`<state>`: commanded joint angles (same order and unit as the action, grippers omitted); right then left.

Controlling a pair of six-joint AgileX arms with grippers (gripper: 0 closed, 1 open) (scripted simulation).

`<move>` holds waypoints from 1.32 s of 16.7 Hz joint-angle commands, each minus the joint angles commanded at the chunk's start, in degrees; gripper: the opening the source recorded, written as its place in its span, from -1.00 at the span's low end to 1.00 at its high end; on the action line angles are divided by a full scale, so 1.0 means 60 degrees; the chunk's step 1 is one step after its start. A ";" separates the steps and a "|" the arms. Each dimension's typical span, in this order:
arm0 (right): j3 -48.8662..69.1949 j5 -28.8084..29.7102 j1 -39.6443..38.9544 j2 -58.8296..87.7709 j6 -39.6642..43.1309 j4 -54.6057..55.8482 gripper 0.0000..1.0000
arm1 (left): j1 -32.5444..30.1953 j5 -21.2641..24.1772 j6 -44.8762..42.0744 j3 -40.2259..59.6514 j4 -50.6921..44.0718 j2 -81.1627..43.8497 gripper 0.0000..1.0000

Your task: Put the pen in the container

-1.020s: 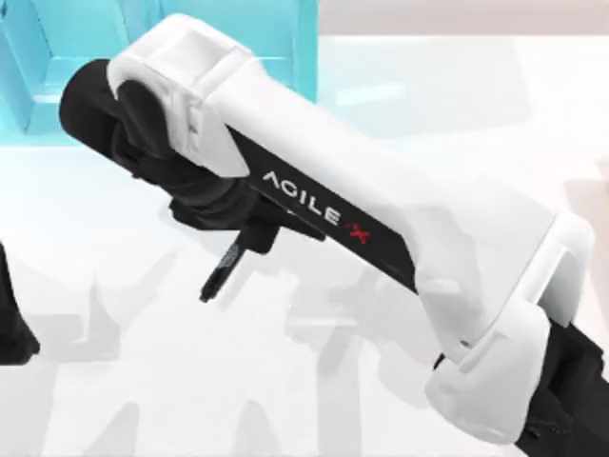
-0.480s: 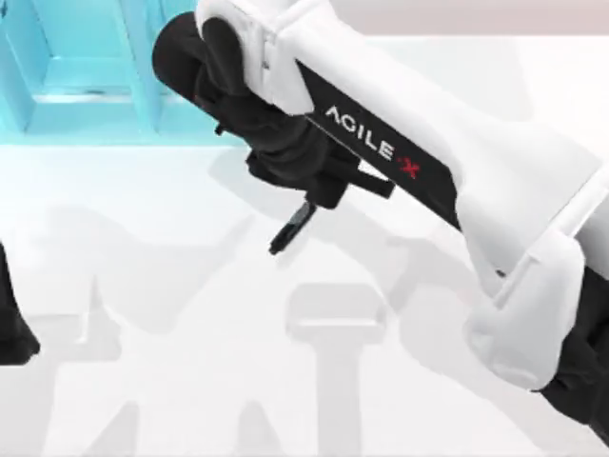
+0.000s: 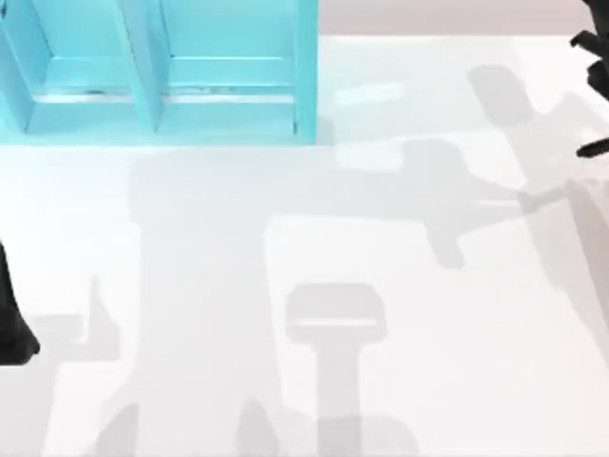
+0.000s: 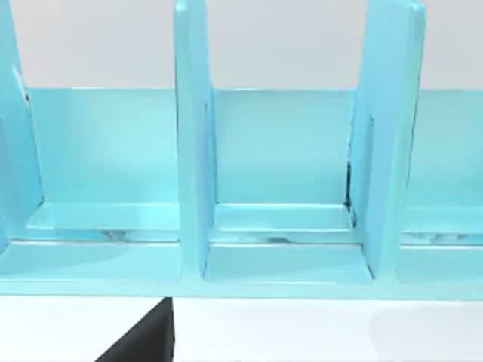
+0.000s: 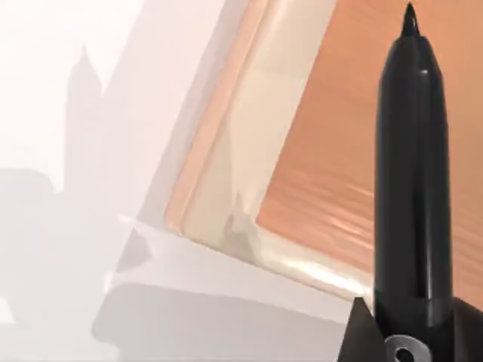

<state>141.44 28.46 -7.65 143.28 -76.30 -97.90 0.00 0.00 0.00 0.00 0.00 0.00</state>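
Rendered simulation tabletop, not real room. Plain white table [image 3: 304, 314], featureless, flat soft shadows across surface. Glossy turquoise divided rack [image 3: 162, 76] at far left of table, upright partitions forming open compartments. Orange wood-toned tray [image 5: 332, 151] with pale rim beyond table edge. Pale blank backdrop behind rack. No furnishings marking home, office or workshop.

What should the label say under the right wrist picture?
Right gripper holding the black pen, tip pointing out over an orange tray.
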 joint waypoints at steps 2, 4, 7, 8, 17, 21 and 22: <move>-0.0895 0.0134 0.1576 -0.0474 0.0175 -0.0060 -1.00 | 0.0000 0.0000 0.0000 0.0000 0.0000 0.0000 1.00; -0.1700 0.0277 0.2825 -0.0880 0.0339 -0.0126 -1.00 | 0.0000 0.0000 0.0000 0.0000 0.0000 0.0000 1.00; -0.2560 0.0455 0.3929 -0.1295 0.0509 -0.0192 -1.00 | 0.0000 0.0000 0.0000 0.0000 0.0000 0.0000 1.00; -0.2717 0.0488 0.4098 -0.1369 0.0538 -0.0205 -1.00 | 0.0000 0.0000 0.0000 0.0000 0.0000 0.0000 1.00; -0.3406 0.0482 0.4117 -0.1589 0.0535 0.0299 -1.00 | 0.0000 0.0000 0.0000 0.0000 0.0000 0.0000 1.00; -0.4540 0.0471 0.4079 -0.1885 0.0523 0.1040 -1.00 | 0.0000 0.0000 0.0000 0.0000 0.0000 0.0000 1.00; -0.4815 0.0454 0.4081 -0.1955 0.0516 0.1213 -1.00 | 0.0000 0.0000 0.0000 0.0000 0.0000 0.0000 1.00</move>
<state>112.55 31.18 16.84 131.55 -73.21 -90.62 0.00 0.00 0.00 0.00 0.00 0.00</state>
